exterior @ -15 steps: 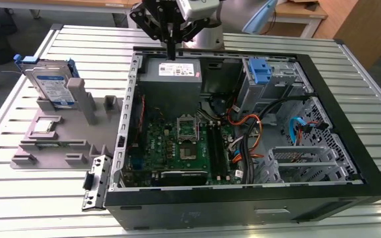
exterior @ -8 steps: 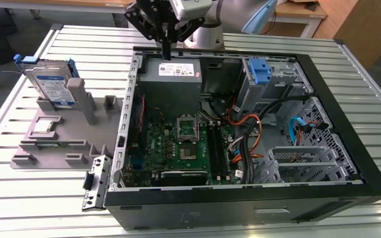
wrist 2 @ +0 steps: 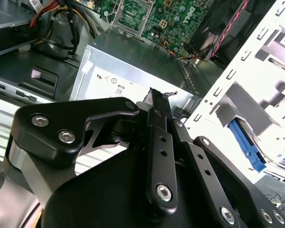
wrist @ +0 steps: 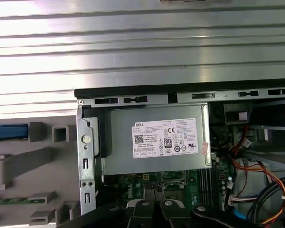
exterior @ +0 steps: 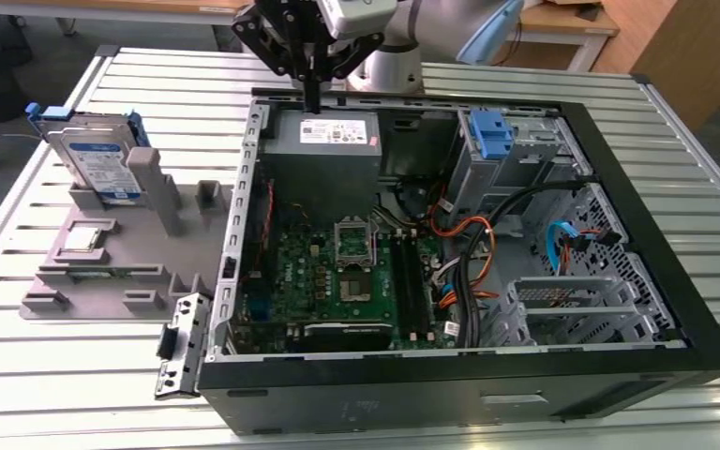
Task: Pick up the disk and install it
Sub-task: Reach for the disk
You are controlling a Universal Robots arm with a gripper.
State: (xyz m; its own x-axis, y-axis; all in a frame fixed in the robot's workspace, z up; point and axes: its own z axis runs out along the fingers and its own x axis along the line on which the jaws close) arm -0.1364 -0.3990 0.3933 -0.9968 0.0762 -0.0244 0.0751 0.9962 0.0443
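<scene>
The disk [exterior: 95,161], a silver drive in a blue carrier, stands upright in a slot of the grey fixture [exterior: 116,277] on the exterior view's left, outside the computer case [exterior: 660,281]. A blue edge of its carrier [wrist: 7,132] shows in the first wrist view. My gripper [exterior: 314,105] hangs over the case's far rim, just above the grey power supply [exterior: 322,141], well to the right of the disk. Its fingers [wrist 2: 154,102] are pressed together, shut on nothing.
The open case holds a green motherboard [exterior: 335,281], loose orange and blue cables [exterior: 547,239], a blue upright latch [exterior: 489,131] on a drive bay and a metal cage [exterior: 573,300]. A small silver chip [exterior: 85,239] lies on the fixture. The slatted metal table [exterior: 35,375] surrounds everything.
</scene>
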